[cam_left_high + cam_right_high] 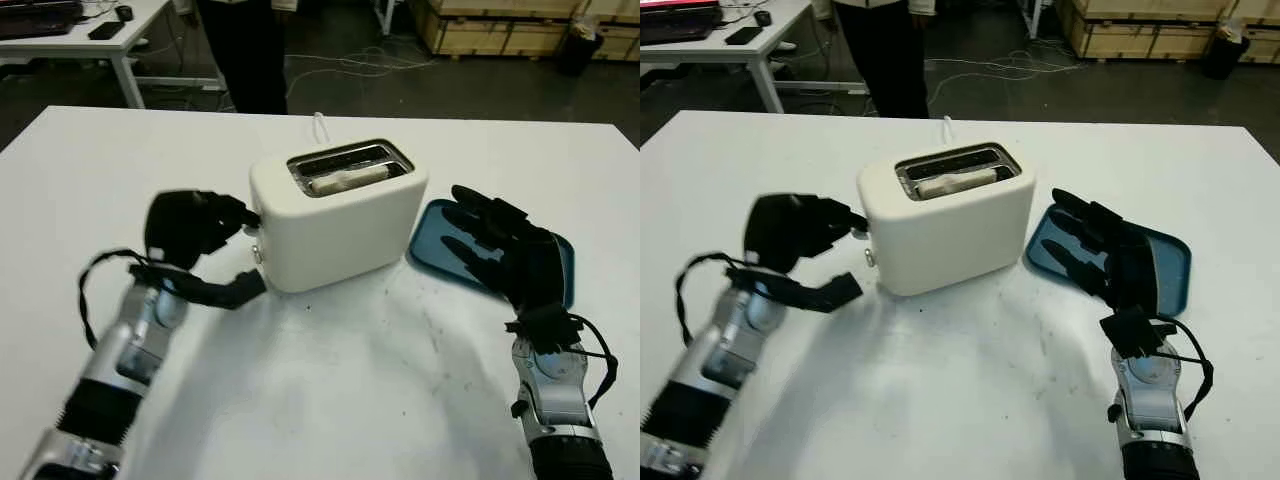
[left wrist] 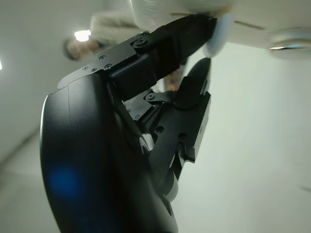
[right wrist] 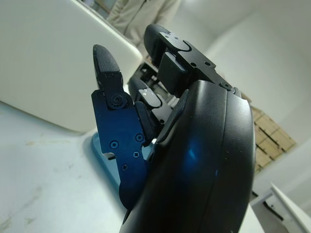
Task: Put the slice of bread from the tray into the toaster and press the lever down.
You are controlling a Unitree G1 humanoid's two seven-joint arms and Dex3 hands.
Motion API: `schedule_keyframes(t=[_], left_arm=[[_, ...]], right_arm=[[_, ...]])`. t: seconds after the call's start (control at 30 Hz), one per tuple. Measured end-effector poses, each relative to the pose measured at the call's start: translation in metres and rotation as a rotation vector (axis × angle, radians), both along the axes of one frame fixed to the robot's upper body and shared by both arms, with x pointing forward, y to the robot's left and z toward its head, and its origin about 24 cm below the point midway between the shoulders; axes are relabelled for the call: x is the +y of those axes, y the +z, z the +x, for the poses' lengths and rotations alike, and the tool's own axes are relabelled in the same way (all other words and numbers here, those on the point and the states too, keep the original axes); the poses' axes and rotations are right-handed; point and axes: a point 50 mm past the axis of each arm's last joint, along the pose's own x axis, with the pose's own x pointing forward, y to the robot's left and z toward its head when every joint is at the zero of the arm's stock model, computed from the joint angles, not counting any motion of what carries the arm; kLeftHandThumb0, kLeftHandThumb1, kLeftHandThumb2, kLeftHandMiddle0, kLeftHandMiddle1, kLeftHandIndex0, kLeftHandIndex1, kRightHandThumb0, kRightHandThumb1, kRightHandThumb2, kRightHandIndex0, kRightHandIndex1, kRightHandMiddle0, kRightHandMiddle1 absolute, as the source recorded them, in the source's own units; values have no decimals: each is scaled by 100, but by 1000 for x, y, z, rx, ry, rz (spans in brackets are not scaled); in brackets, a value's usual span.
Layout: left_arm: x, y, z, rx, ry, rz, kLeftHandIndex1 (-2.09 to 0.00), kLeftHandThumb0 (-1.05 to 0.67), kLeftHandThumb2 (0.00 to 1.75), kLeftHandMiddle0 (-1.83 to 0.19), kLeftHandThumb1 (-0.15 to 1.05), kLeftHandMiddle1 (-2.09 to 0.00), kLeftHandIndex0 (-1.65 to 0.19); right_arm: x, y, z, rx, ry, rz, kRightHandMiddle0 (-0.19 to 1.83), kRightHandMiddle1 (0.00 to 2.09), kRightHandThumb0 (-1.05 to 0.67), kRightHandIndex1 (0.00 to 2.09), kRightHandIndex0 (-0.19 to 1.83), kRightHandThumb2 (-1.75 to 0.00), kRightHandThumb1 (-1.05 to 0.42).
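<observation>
Cream toaster (image 1: pixel 338 222), bread (image 1: pixel 348 179) already in its slot: lever (image 1: pixel 257 220) on the end face meets the left hand's (image 1: pixel 193 228) curled, empty fingertips, while the open right hand (image 1: pixel 497 243) hovers over the tray (image 1: pixel 562 262).

cream toaster (image 1: pixel 335 225), blue tray (image 1: pixel 560 262), white table (image 1: pixel 330 390)

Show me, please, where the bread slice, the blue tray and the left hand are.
bread slice (image 1: pixel 347 180), left eye view, its top edge in the toaster slot.
blue tray (image 1: pixel 1174 262), right eye view, bare right part.
left hand (image 1: pixel 200 225), left eye view, its middle.
</observation>
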Motion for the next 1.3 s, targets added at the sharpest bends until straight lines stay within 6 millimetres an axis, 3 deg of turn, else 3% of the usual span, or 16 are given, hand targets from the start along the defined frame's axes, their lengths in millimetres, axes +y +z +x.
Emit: schedule_keyframes(t=[0.17, 0.37, 0.5, 0.9, 1.13, 1.2, 1.3], left_arm=[[-6, -15, -7, 20, 50, -46, -1, -1, 1, -81, 90, -131, -123], [-6, -16, -9, 17, 55, -45, -1, -10, 3, -77, 92, -131, -122], [-6, -14, -9, 13, 55, -32, 0, -14, 7, -77, 92, -125, -119], [-1, -5, -6, 9, 25, 43, -2, -5, 1, -79, 89, -124, -121], [1, 7, 4, 33, -10, 105, -1, -2, 0, -89, 88, -94, -119], [1, 9, 7, 39, -23, 124, -4, -5, 1, -99, 85, -96, -125], [1, 14, 12, 46, -46, 163, -6, -7, 1, -99, 86, -102, -127]], right_arm=[[-1, 1, 0, 2, 7, -14, 70, 0, -31, 0, 79, 0, -92], [0, 1, 0, 4, 12, -17, 70, 0, -31, 0, 79, 0, -92], [1, 0, 0, 5, 14, -22, 71, 0, -31, 1, 80, 0, -91], [2, 0, 0, 8, 16, -36, 72, 0, -32, 1, 81, 0, -92], [2, 0, 0, 8, 16, -35, 72, 0, -31, 0, 81, 0, -92], [2, 0, 0, 8, 16, -35, 72, 0, -32, 0, 81, 0, -92], [2, 0, 0, 8, 16, -36, 72, 0, -32, 0, 81, 0, -92]])
